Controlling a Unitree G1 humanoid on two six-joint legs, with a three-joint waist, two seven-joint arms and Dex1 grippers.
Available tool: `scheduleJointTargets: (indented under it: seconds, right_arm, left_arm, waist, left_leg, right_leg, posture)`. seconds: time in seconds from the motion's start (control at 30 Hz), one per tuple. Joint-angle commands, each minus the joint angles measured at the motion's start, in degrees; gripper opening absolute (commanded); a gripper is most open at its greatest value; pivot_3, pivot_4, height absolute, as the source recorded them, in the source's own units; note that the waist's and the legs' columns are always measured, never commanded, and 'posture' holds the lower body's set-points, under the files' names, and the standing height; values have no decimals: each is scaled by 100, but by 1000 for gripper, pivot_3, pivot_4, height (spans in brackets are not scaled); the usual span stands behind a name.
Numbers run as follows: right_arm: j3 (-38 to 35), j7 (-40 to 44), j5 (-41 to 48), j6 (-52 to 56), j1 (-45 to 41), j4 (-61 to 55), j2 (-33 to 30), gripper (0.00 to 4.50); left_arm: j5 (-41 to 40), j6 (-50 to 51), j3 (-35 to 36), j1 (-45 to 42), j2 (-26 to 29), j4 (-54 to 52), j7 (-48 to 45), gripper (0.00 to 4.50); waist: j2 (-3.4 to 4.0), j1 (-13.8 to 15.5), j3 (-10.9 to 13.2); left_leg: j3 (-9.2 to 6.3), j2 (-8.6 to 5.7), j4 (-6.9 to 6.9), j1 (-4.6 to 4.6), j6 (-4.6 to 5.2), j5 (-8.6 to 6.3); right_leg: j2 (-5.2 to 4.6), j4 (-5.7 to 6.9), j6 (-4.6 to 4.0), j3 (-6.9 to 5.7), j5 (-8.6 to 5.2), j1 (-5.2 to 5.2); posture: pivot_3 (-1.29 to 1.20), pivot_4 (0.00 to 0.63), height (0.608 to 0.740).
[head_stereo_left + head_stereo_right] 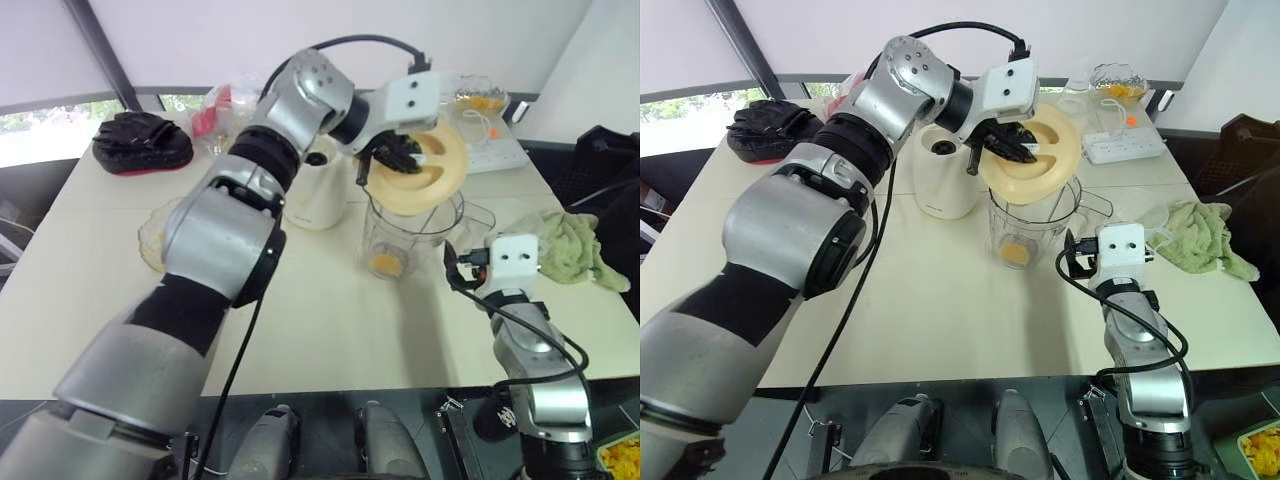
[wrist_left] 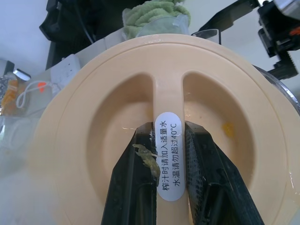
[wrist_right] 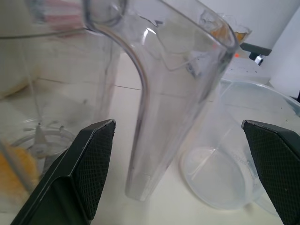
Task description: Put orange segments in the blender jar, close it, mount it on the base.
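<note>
The jar [image 1: 1030,228] stands upright on the tabletop [image 1: 940,310], just right of the base [image 1: 945,170]; it is clear ribbed plastic, wider at the rim, with a curved side handle [image 3: 154,117] facing the right gripper [image 3: 178,154]; orange segments [image 1: 1015,252] lie at its bottom as a small yellow-orange heap beside the blade. The base is cream-white, squat and round, with a dark socket on top. The left gripper [image 2: 168,173] holds the lid [image 1: 1035,152] tilted over the jar's rim, its lower edge at the rim; its jaws are clamped on the lid's central ridge, which bears a white label; the lid is pale cream-yellow, round and flat, with two recesses either side of the ridge. The right gripper is held above the tabletop, level, its jaws wide apart with the handle between them and touching neither. A smaller clear container [image 3: 234,173] stands just beyond the handle; a green cloth [image 1: 1200,235] lies to the right; a white power strip [image 1: 1125,147] lies behind the jar.
</note>
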Motion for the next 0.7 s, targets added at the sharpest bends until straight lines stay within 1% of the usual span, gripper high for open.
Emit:
scheduleJointTargets:
  seconds: [0.03, 0.23, 0.47, 0.53, 0.6, 0.63, 0.7]
  right_arm:
    - [-196, -149, -98, -347, -223, 219, 82, 4500]
    - [-385, -324, -21, -619, -524, 735, 308, 4500]
    - [-430, -304, 25, -760, -641, 933, 425, 4500]
    - [-418, -283, 40, -800, -670, 959, 430, 3959]
    - [-389, -256, 54, -820, -704, 968, 432, 3165]
    - [-379, -252, 57, -823, -719, 973, 432, 2575]
    - [-355, -242, 54, -832, -743, 991, 432, 1575]
  left_arm:
    - [-125, -14, 174, -127, 0, -99, -80, 246]
    - [-128, -25, 188, -83, 12, -107, -149, 246]
    - [-120, -4, 199, -48, 7, -111, -216, 246]
    - [-134, 20, 207, -36, -7, -110, -257, 246]
    - [-164, 69, 244, -30, -27, -109, -321, 246]
    - [-175, 94, 268, -30, -39, -109, -352, 246]
    - [-196, 145, 311, -31, -58, -110, -404, 246]
  waist:
    - [0, -2, 0]
    - [1, -8, -1]
    - [3, -7, -2]
    - [4, -7, -2]
    - [5, -1, -2]
    - [5, 4, -2]
    - [6, 6, -3]
  left_leg:
    - [0, 0, 0, 0, 0, 0]
    - [0, 0, 0, 0, -2, 1]
    - [0, -1, 0, 0, -3, 1]
    - [0, -1, 0, 0, -3, 2]
    - [0, -2, 0, 0, -3, 2]
    - [0, -2, 0, 0, -3, 2]
    - [0, -3, 0, -1, -3, 2]
  right_leg:
    - [0, 0, 0, 0, 0, 0]
    - [0, 2, 0, 1, 0, -1]
    - [-1, 3, 0, 1, 0, -2]
    - [-1, 3, 0, 1, 0, -2]
    - [-1, 3, 0, 1, 0, -2]
    - [-1, 3, 0, 1, 0, -2]
    - [-2, 3, 0, 1, 0, -2]
  posture:
    - [0, 150, 740]
    - [0, 150, 740]
    - [0, 150, 740]
    - [0, 150, 740]
    - [0, 150, 740]
    - [0, 150, 740]
    - [0, 150, 740]
